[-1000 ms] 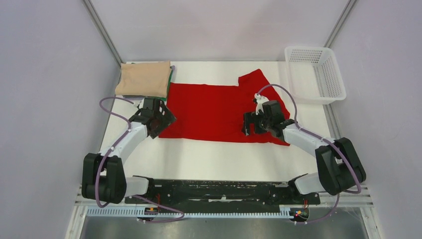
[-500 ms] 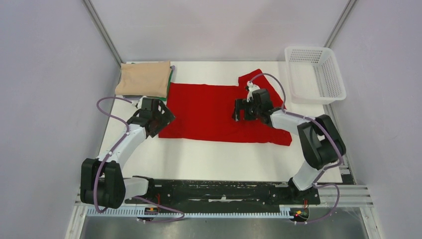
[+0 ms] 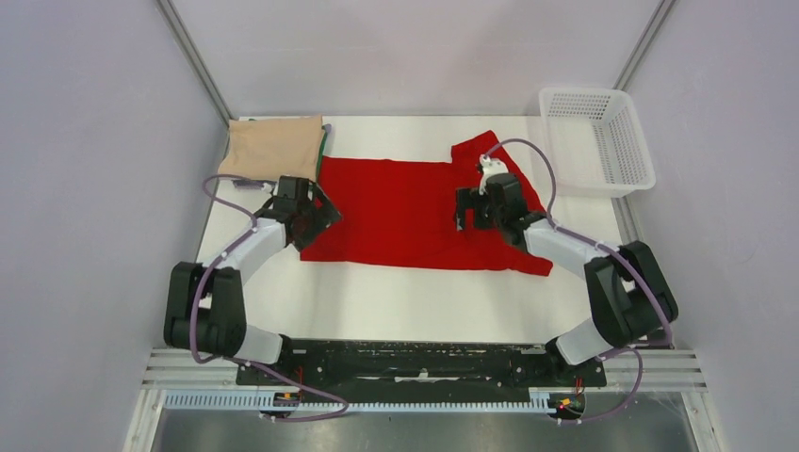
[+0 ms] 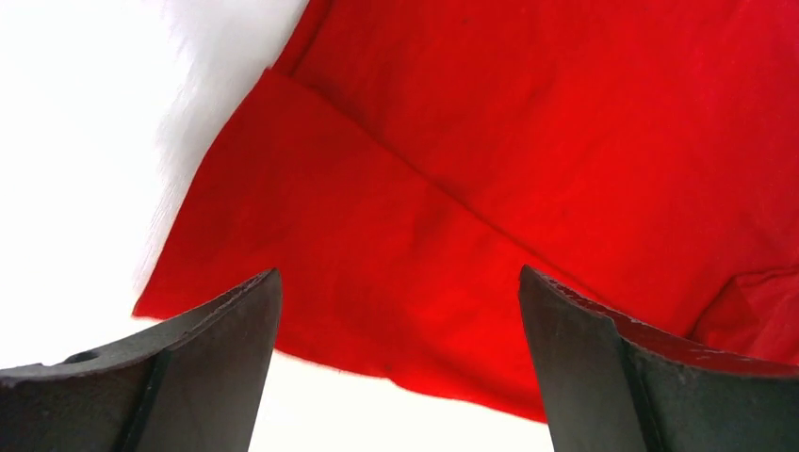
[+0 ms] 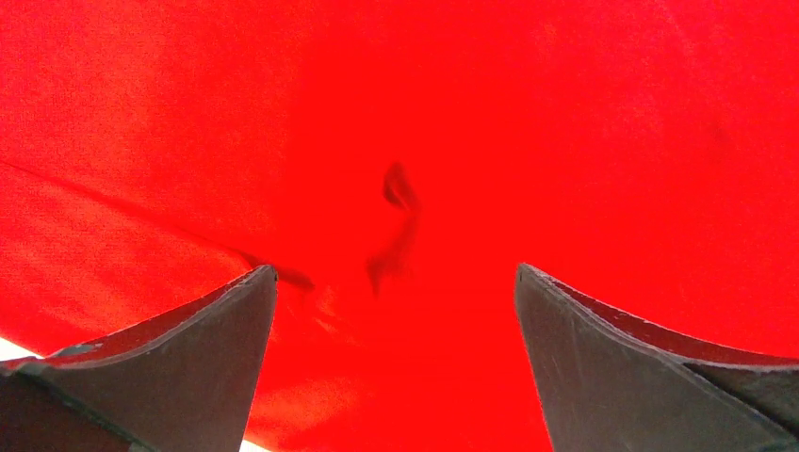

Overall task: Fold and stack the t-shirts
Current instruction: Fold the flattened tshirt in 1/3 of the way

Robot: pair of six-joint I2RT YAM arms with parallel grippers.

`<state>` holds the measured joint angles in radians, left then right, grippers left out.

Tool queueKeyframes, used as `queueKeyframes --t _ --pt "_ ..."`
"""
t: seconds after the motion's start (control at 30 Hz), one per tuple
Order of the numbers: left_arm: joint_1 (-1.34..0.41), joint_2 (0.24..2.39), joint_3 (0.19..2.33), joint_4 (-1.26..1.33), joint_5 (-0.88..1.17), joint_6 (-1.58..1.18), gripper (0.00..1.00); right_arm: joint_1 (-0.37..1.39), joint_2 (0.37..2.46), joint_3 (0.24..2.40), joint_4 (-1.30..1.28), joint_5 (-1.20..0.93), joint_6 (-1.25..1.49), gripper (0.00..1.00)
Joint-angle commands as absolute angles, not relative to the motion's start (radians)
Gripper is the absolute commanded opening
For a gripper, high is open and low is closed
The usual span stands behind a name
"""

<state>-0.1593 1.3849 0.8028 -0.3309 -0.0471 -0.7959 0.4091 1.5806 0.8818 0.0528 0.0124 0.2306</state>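
The red t-shirt [image 3: 405, 212] lies spread on the white table, partly folded, one sleeve sticking up at the back right. The folded beige t-shirt [image 3: 273, 148] sits at the back left on top of the dark green t-shirt [image 3: 323, 151], of which only an edge shows. My left gripper [image 3: 316, 218] is open and empty at the red shirt's left edge; the left wrist view shows the shirt's hem [image 4: 396, 282] between its fingers. My right gripper [image 3: 471, 209] is open and empty over the shirt's right part; the right wrist view shows red cloth [image 5: 396, 188] filling the frame.
A white plastic mesh basket [image 3: 595, 139] stands at the back right corner. Bare white table [image 3: 415, 301] lies in front of the red shirt. Metal frame posts rise at the back corners.
My left gripper has moved right and back to the red shirt's left edge. My right gripper moved back over the shirt, then a little to the right.
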Motion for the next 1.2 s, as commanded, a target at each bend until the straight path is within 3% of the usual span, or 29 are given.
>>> queueKeyframes --t 0.0,0.23,0.43,0.8,1.17 --pt "-0.164 1.524 0.925 -0.255 0.019 -0.729 1.00 0.392 1.449 0.725 0.017 0.149 0.199 0.98" --pt "-0.164 1.671 0.885 -0.179 0.085 -0.762 1.00 0.383 1.415 0.591 0.008 0.182 0.191 0.98" --pt "-0.166 1.629 0.759 -0.186 0.091 -0.774 1.00 0.385 1.385 0.497 -0.043 0.164 0.239 0.98" --pt "-0.207 1.260 0.547 -0.394 -0.041 -0.800 1.00 0.445 1.089 0.301 -0.285 0.179 0.313 0.98" --pt "-0.225 0.889 0.387 -0.567 -0.113 -0.837 1.00 0.636 0.849 0.189 -0.401 0.088 0.482 0.98"
